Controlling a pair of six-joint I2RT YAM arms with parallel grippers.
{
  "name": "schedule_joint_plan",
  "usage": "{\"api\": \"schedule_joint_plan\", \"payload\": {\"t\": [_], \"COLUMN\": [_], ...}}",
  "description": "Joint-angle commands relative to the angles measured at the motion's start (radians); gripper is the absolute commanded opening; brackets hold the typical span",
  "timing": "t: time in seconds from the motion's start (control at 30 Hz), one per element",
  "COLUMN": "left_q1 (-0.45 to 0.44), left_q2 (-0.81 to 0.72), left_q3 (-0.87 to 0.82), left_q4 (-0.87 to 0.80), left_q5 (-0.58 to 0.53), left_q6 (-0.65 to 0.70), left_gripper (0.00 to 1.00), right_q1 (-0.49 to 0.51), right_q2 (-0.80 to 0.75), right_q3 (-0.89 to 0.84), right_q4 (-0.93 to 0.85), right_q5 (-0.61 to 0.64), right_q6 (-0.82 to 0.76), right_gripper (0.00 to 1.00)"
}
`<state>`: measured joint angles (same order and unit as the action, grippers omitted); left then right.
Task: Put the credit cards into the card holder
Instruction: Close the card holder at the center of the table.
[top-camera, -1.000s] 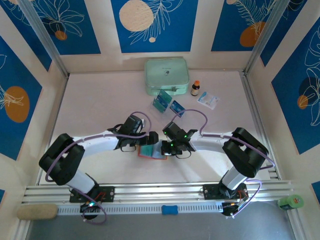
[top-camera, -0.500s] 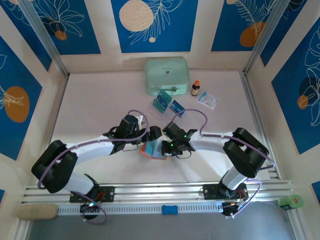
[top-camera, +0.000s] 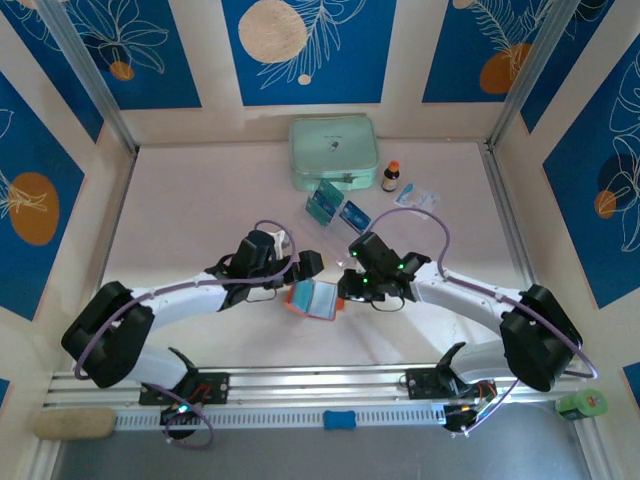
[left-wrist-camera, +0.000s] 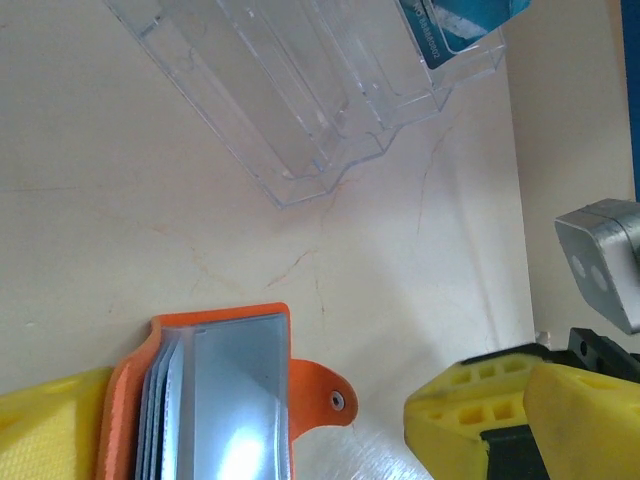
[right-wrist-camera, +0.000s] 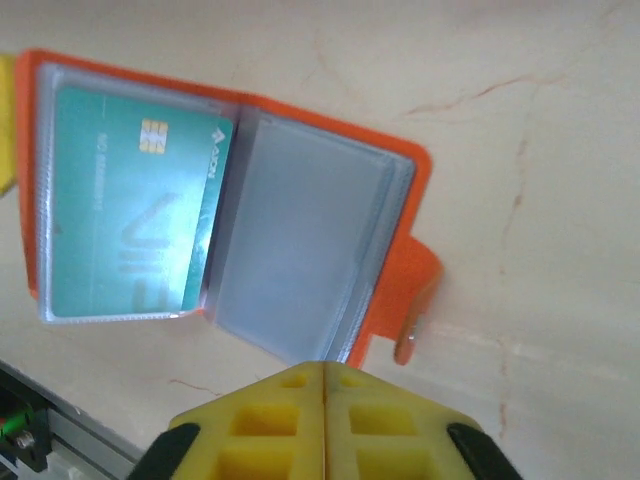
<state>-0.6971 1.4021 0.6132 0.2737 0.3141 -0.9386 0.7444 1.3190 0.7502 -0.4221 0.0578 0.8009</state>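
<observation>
Plainly, left tool (left-wrist-camera: 260, 400) gapes around the open card holder (right-wrist-camera: 300, 230); right tool (right-wrist-camera: 325, 375) slightly open.

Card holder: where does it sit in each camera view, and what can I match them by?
Top external: card holder just below centre, lying open.
Left wrist: card holder bottom left, partly cut off.
Right wrist: card holder centre-left, teal card in its left pocket.
Shared landmark: its orange snap tab, in both wrist views.

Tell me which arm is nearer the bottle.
Right. The right arm lies just nearside of the bottle; the left arm is nearside too, but well off to its left.
</observation>
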Motion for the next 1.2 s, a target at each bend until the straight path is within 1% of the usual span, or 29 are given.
{"api": "schedule_joint_plan", "payload": {"t": [0.0,0.07,0.17,0.4,0.5,0.6,0.7,0.87,0.9,1.17], "left_q1": [-0.008,-0.008,-0.008,-0.008,-0.008,-0.008,-0.008,-0.008,-0.007,-0.008], "left_q2": [-0.023,-0.024,-0.027,-0.03,-0.032,-0.037,-0.041,-0.049,-0.05,-0.057], "left_q3": [-0.006,-0.007,-0.007,-0.001,-0.001,0.001,0.002,0.003,0.003,0.006], "left_q4": [0.024,0.022,0.017,-0.004,-0.011,-0.019,-0.025,-0.032,-0.032,-0.024], "left_q5": [0.02,0.022,0.019,0.019,0.019,0.015,0.011,0.011,0.014,0.022], "left_q6": [-0.01,-0.01,-0.009,-0.003,0.0,0.004,0.006,0.008,0.008,-0.007], "left_gripper": [1.0,1.0,1.0,1.0,1.0,1.0,1.0,1.0,1.0,1.0], "right_q1": [-0.017,-0.017,-0.016,-0.016,-0.022,-0.028,-0.034,-0.05,-0.056,-0.093], "right_q2": [-0.007,0.007,0.037,0.112,0.139,0.153,0.157,0.166,0.169,0.204], "right_q3": [-0.03,-0.031,-0.031,-0.027,-0.025,-0.021,-0.019,-0.014,-0.014,0.005], "right_q4": [-0.048,-0.041,-0.022,0.025,0.041,0.053,0.059,0.082,0.094,0.211], "right_q5": [-0.002,-0.008,-0.016,-0.021,-0.019,-0.022,-0.027,-0.056,-0.067,-0.175], "right_q6": [-0.012,-0.011,-0.006,0.0,-0.002,-0.003,-0.005,-0.013,-0.012,0.007], "right_gripper": [0.31,0.36,0.38,0.38,0.36,0.3,0.23,0.02,0.0,0.0]}}
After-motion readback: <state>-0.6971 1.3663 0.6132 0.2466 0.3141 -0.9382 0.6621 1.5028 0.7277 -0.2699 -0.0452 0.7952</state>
